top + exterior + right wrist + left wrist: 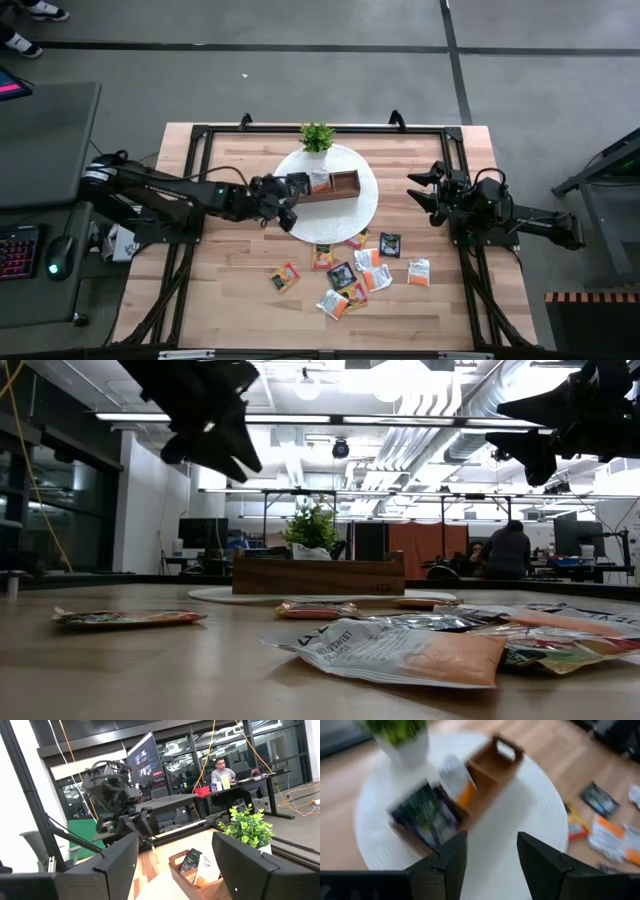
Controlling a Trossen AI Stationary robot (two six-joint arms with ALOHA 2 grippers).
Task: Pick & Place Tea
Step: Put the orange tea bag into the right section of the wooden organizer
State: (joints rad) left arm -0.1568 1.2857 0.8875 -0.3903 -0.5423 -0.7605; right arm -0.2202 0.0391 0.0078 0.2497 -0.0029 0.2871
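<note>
Mostly the tea sachets [350, 277] lie loose on the table [220, 300], two already standing in the wooden tray [335, 186]. Above it, the left gripper [487, 851] hovers with fingers parted, empty; descending carelessly could topple those. The right gripper [420, 190] waits open.

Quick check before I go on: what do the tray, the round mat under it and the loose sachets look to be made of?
Tray: brown wood, matte, faint grain in the low view. Round mat: white, apparently woven or ribbed; material unclear. Sachets: probably foil or plastic film, glossy and crinkled, catching highlights.
</note>
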